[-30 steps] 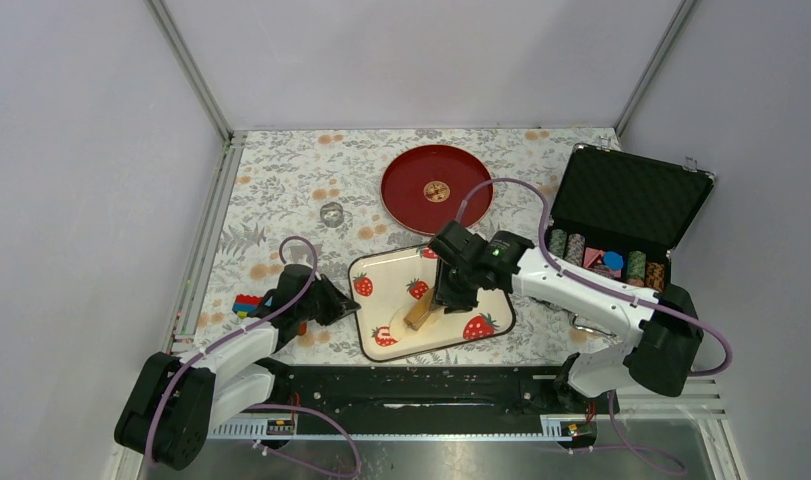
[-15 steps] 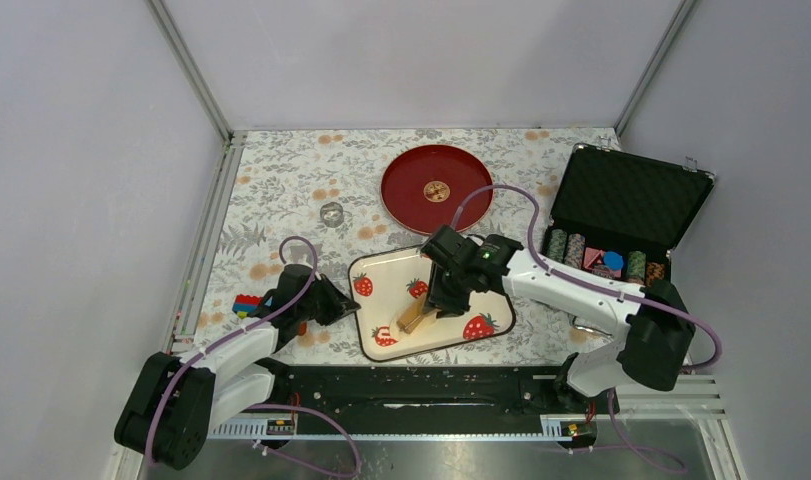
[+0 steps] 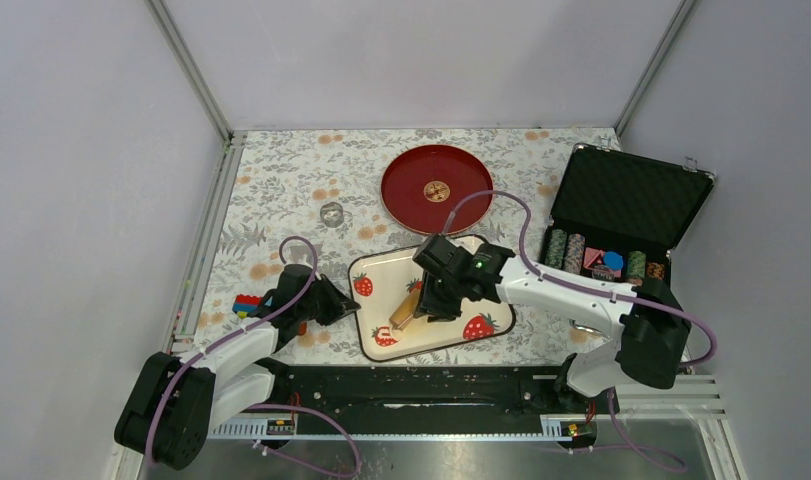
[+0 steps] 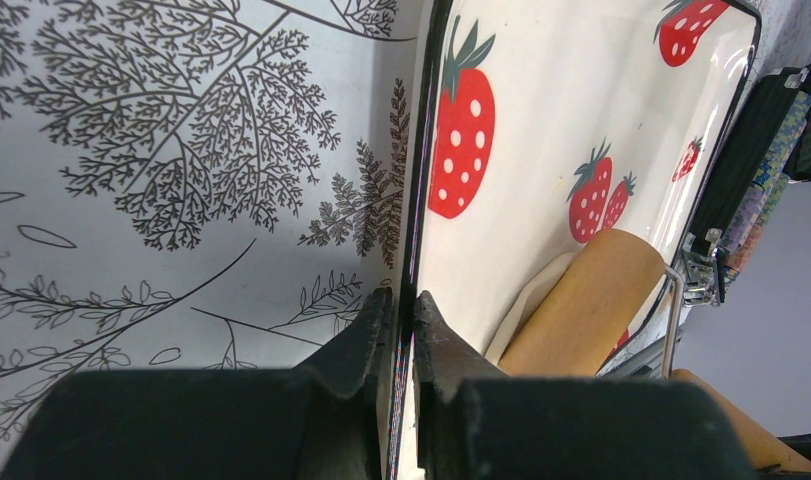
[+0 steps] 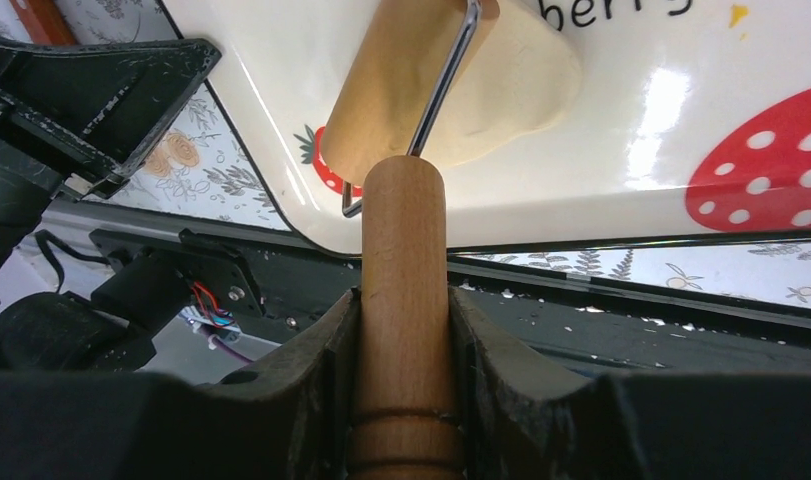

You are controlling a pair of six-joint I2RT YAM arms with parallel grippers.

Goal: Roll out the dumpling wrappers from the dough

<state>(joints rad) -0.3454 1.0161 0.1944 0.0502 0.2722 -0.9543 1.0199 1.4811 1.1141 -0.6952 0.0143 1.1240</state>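
The dough [image 5: 516,85] is a soft off-white flattened patch on the strawberry-print tray [image 3: 376,270], partly under the tan wooden roller's drum [image 5: 396,85]. My right gripper [image 5: 404,295] is shut on the roller's wooden handle [image 5: 404,240] and holds the drum on the dough; in the top view the roller [image 3: 402,311] lies near the tray's front left. My left gripper [image 4: 402,300] is shut on the tray's left rim [image 4: 417,200]; the dough [image 4: 529,300] and the roller [image 4: 586,300] show beyond it. No round wrapper disc is in view.
A red plate [image 3: 436,185] with a gold centre lies behind the tray. A small metal ring cutter [image 3: 331,212] sits at the back left. An open black case [image 3: 621,205] with chips stands at the right. Coloured toy bricks [image 3: 246,303] lie by the left arm.
My right gripper has moved the roller slightly leftward, over the dough. The left gripper has stayed on the tray's rim.
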